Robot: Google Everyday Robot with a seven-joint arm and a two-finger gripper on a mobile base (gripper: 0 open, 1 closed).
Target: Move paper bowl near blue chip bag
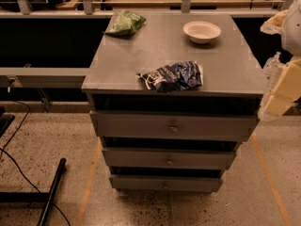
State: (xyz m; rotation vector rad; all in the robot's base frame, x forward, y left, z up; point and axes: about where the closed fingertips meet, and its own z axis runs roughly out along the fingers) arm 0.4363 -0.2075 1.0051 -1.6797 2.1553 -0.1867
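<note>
Paper bowl (201, 31) on cabinet (141, 55), untouched; gripper (276, 101) off right edge.

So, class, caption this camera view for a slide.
White round paper bowl sits behind wrinkled dark-blue foil chip bag on grey drawer cabinet; gripper off its right edge.

You see the bowl (201, 31), white and upright, at the cabinet's (141, 55) back right. The bag (173, 76), crumpled dark blue, lies at its front edge. The gripper (275, 98) hangs beside its right side.
</note>
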